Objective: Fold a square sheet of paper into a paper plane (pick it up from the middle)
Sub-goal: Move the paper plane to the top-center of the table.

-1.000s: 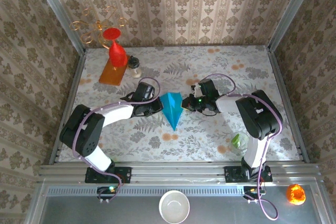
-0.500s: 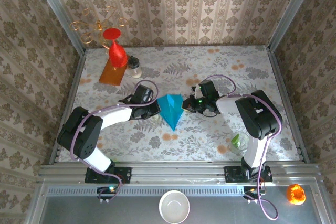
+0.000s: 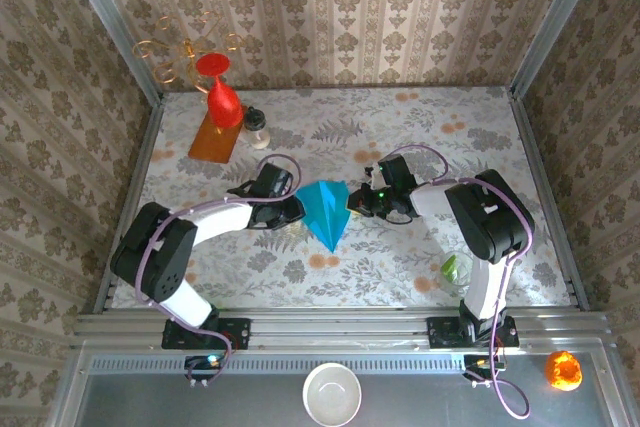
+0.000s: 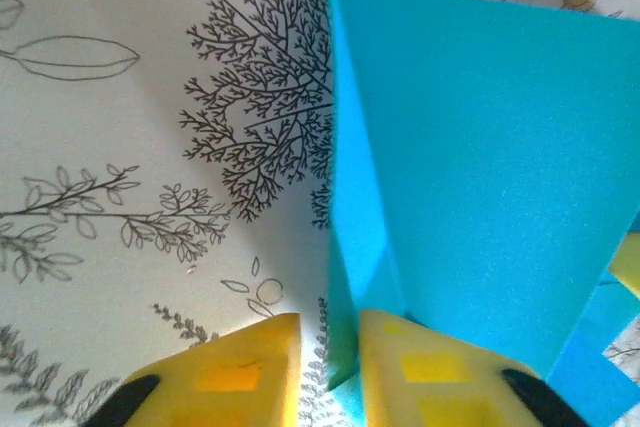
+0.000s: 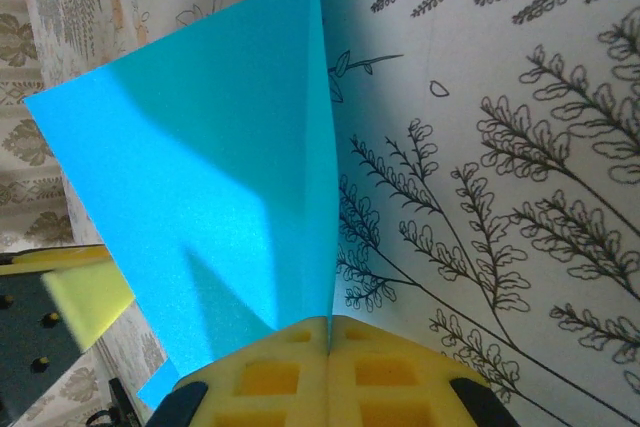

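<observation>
Risk: paper plane (image 3: 327, 209) could spring open, since left gripper (image 4: 330, 335) sits slightly ajar at its edge; right gripper (image 5: 328, 339) pinches it.

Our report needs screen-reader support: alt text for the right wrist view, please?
The right hand, with yellow pads, is shut on the edge of a folded teal paper, which spreads out to the left over a leaf-printed tablecloth.

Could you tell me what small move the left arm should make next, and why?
Probably ease the left gripper back off the paper plane: its jaws stand slightly apart around the paper's edge, while the right gripper is shut on the opposite fold and can hold it.
</observation>
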Tool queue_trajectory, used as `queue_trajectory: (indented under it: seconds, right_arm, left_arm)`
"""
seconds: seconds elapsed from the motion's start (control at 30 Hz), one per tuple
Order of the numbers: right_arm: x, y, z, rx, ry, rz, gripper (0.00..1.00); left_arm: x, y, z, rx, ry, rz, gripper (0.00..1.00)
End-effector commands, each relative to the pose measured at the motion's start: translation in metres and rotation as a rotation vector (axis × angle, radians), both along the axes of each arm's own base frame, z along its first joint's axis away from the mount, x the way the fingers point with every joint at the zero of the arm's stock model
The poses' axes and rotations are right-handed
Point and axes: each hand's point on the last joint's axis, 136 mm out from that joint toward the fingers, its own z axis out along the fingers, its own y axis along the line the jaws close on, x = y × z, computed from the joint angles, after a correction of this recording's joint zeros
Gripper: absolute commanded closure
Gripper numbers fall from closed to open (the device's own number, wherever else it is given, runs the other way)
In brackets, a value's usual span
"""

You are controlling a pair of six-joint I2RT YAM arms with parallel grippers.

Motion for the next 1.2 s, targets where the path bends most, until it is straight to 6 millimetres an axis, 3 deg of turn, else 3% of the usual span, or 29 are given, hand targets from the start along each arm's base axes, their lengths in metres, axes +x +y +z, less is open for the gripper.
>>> queue_trajectory:
  seconds: [0.0,0.27,0.57,0.77,1.17]
  right_arm:
    - [0.001,0.003,0.007,0.025,-0.004,0.006,0.99]
    - [0.001,0.006,0.011,0.036,-0.005,0.01,0.99]
    - [0.0,0.007,0.007,0.033,0.001,0.013,0.99]
    - [-0.001,0.006,0.008,0.033,-0.004,0.016,0.99]
    - [0.0,0.007,0.008,0.032,-0.002,0.016,0.99]
  left_arm:
    - [0.002,-0.005,0.036,-0.013,-0.073,-0.011,0.7]
    - [-0.02,-0.031,0.047,-0.081,-0.08,-0.057,0.65]
    - [-0.025,-0.051,0.022,-0.09,-0.014,-0.115,0.59]
    - [-0.026,-0.065,0.025,-0.137,-0.009,-0.159,0.7]
    - [-0.032,-0.085,0.022,-0.18,0.017,-0.227,0.68]
